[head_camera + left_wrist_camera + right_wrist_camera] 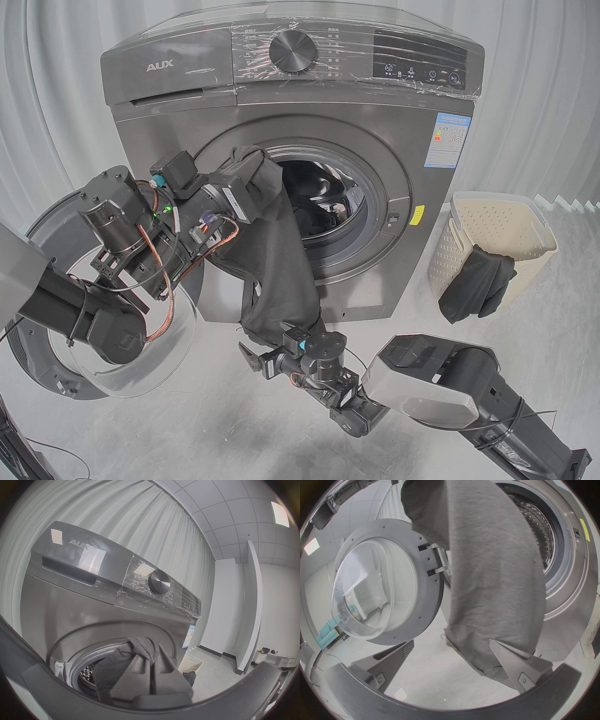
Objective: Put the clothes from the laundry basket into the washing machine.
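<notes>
Though the left pincer is clenched on the top of the grey garment at the mouth of the washing machine, most of the cloth hangs outside, down toward the floor. Right pincer spread wide at the hem, gripping nothing. Risk: release now, and the hanging weight likely drags it back out.
</notes>
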`<state>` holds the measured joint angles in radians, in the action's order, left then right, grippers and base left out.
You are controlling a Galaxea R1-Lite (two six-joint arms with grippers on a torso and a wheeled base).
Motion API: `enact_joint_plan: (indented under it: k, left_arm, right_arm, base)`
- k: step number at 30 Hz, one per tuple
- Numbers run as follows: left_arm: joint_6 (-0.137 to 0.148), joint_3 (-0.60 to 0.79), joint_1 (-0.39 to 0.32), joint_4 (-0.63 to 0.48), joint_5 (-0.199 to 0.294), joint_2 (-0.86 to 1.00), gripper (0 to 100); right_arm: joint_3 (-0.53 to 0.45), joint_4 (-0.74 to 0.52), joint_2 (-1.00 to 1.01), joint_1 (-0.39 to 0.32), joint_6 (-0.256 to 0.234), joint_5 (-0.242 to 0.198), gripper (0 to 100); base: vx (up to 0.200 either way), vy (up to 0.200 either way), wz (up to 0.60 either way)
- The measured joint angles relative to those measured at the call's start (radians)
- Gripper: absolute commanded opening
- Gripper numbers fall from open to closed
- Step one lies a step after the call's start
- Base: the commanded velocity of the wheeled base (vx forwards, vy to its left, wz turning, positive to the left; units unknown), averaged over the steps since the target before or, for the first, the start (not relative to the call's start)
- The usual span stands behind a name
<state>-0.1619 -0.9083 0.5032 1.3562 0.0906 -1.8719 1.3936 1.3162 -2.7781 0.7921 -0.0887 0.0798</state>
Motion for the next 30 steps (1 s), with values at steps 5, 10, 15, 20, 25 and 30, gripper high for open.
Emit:
enact_joint_plan:
  k: [5, 10, 15, 20, 25, 30]
  left_arm:
    - [0.0, -0.002, 0.005, 0.0, -0.001, 0.0, 0]
    - [0.0, 0.002, 0.01, 0.0, -0.001, 0.003, 0]
    - [0.0, 0.009, 0.01, 0.01, -0.001, 0.001, 0]
    - [0.0, 0.012, 0.003, 0.014, -0.001, -0.002, 0]
    - [0.0, 0.012, -0.001, 0.014, 0.0, -0.007, 0]
    - [-0.001, 0.012, -0.004, 0.017, 0.0, -0.01, 0]
  right_arm:
    - [0.095, -0.057, -0.006, -0.02, 0.001, 0.006, 100]
    - [0.2, -0.087, -0.035, -0.044, -0.001, 0.03, 100]
    - [0.23, -0.084, -0.059, -0.049, -0.005, 0.041, 0]
    - [0.235, -0.064, -0.069, -0.042, -0.008, 0.066, 0]
    - [0.229, -0.055, -0.069, -0.04, -0.009, 0.07, 0]
    - [0.218, -0.047, -0.061, -0.041, -0.009, 0.071, 0]
  base:
    - [0.0, 0.0, 0.0]
    - [0.0, 0.0, 0.0]
    - [0.0, 0.0, 0.0]
    - [0.0, 0.0, 0.0]
    - [0.0, 0.0, 0.0]
    - [0.0, 0.0, 0.0]
